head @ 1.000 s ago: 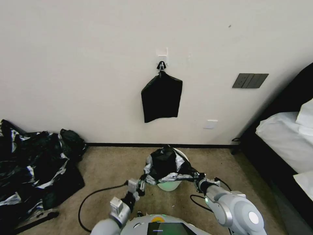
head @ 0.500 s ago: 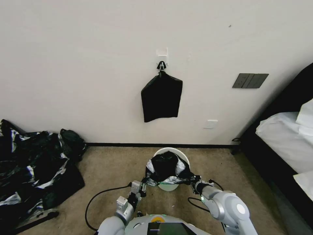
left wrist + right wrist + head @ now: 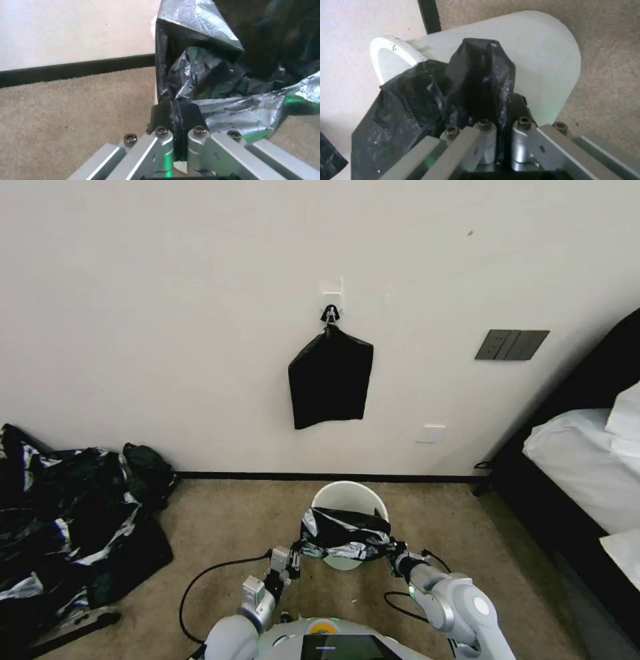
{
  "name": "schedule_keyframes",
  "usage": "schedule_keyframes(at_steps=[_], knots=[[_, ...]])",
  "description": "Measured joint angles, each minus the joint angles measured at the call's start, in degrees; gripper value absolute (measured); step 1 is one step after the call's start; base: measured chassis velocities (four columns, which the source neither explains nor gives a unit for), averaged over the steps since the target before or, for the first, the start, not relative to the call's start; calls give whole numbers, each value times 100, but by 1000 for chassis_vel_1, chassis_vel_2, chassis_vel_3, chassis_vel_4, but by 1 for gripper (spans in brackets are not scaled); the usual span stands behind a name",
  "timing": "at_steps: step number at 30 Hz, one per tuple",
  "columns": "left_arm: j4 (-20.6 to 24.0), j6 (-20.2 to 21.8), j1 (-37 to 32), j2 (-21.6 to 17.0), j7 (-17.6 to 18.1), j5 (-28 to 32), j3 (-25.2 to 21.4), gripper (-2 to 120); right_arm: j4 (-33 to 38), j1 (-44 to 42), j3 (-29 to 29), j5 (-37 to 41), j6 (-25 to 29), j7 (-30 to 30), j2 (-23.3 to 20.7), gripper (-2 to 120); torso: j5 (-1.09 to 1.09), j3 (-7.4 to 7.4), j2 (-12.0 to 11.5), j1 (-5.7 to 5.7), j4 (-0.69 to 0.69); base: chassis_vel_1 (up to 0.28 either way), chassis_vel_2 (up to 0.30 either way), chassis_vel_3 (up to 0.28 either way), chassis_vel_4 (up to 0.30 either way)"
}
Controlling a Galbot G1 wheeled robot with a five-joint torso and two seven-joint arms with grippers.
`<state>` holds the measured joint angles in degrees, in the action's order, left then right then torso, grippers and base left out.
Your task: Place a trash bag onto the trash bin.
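1. One trash bin (image 3: 349, 499), cream-white and round, stands on the carpet (image 3: 233, 520) just before the wall, straight ahead of me; its far rim is bare
2. One trash bag (image 3: 347, 533), glossy black with silvery glints, is stretched across the near side of the bin, draped over the near rim and down the front wall
3. My left gripper (image 3: 295, 552) is at the bag's left edge, just beside the bin's near-left side; in the left wrist view the left gripper's (image 3: 178, 112) fingers are pressed together with a fold of the bag (image 3: 213, 75) pinched between them
4. My right gripper (image 3: 393, 550) is at the bag's right edge, near the bin's near-right side; in the right wrist view the right gripper's (image 3: 498, 107) fingers are clamped together on a bunched peak of the bag (image 3: 476, 82), touching the bin's outer wall (image 3: 536, 55)
5. Two grippers, both holding the same single bag, which is pulled taut between them
6. One flat black bundle (image 3: 331, 380) hangs from one hook (image 3: 330, 313) on the wall above the bin, well apart from it
7. One large heap of black-and-silvery plastic (image 3: 73, 520) lies on the floor at far left
8. One bed (image 3: 587, 467) with white bedding at right
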<state>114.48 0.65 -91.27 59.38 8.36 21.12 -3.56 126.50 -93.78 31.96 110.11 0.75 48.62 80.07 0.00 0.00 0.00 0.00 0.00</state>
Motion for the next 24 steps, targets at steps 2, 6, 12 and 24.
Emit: schedule_keyframes(at_steps=[2, 6, 12, 24], knots=[[-84, -8, 88, 32, -1, -26, 37, 0, -101, 43, -5, -16, -45, -78, -10, 0, 0, 0, 0, 0, 0, 0, 0, 0, 0], [-276, -55, 197, 144, -41, -119, 106, 0, -315, 153, -9, -178, -157, -226, -36, 0, -1, 0, 0, 0, 0, 0, 0, 0, 0], [-445, -293, 62, 302, -200, -639, 185, 0, -475, 138, -35, -359, -381, -366, -61, 0, 1, 0, 0, 0, 1, 0, 0, 0, 0], [-558, -439, -67, 250, -443, -1018, 115, 0, -198, -208, 31, -210, -719, -553, -105, 0, 1, 0, 0, 0, 1, 0, 0, 0, 0]])
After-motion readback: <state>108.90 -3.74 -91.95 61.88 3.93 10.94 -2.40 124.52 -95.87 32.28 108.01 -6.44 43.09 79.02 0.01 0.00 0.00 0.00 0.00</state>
